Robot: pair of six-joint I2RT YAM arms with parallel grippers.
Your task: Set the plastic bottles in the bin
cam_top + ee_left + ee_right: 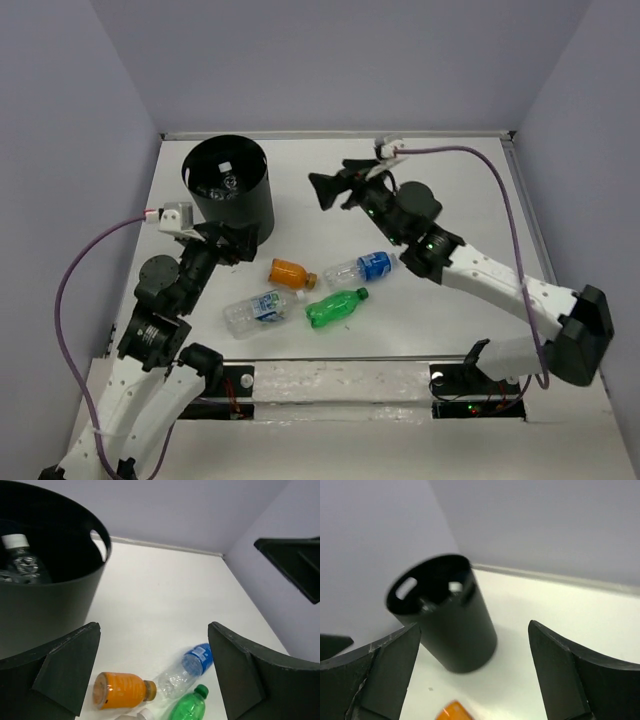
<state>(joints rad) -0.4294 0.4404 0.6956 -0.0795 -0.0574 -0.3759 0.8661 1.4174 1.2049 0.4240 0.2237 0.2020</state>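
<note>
The black bin (228,190) stands at the back left, and at least one clear bottle (20,560) lies inside it. On the table lie an orange bottle (290,272), a clear bottle with a blue label (362,268), a green bottle (335,307) and a clear bottle with a green-blue label (258,310). My left gripper (232,243) is open and empty, beside the bin's near wall and left of the orange bottle. My right gripper (338,185) is open and empty, raised to the right of the bin.
The left wrist view shows the bin wall (55,605) at left, with the orange bottle (120,690), blue-label bottle (187,667) and green bottle (190,707) between the fingers. The right wrist view shows the bin (450,625) and the orange bottle (452,712). Grey walls enclose the table.
</note>
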